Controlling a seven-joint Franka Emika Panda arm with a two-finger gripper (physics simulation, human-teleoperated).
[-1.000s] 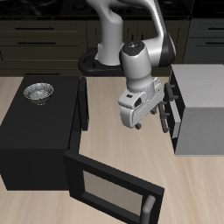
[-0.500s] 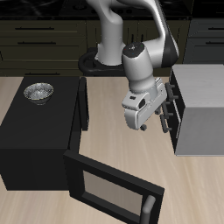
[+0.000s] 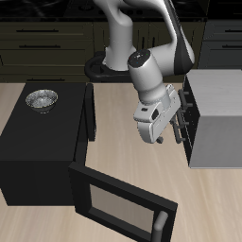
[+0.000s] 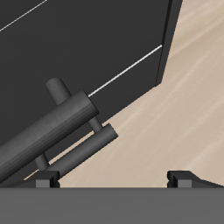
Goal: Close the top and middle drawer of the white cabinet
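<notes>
At the table's side edge stands the white cabinet (image 3: 219,118), its drawer fronts (image 3: 190,118) with dark bar handles (image 4: 61,131) facing the gripper (image 3: 168,135). Whether any drawer sits proud I cannot tell. Gripper hovers just beside the handles, jaws apart, holding nothing. Farther off, a black box (image 3: 43,142) with its windowed door (image 3: 121,203) swung open carries a metal bowl (image 3: 41,98).

A pale wood-grain counter (image 3: 113,151) fills the scene under even light. Behind it runs a row of dark wall units (image 3: 47,38) with thin handles, beneath a glossy black strip
</notes>
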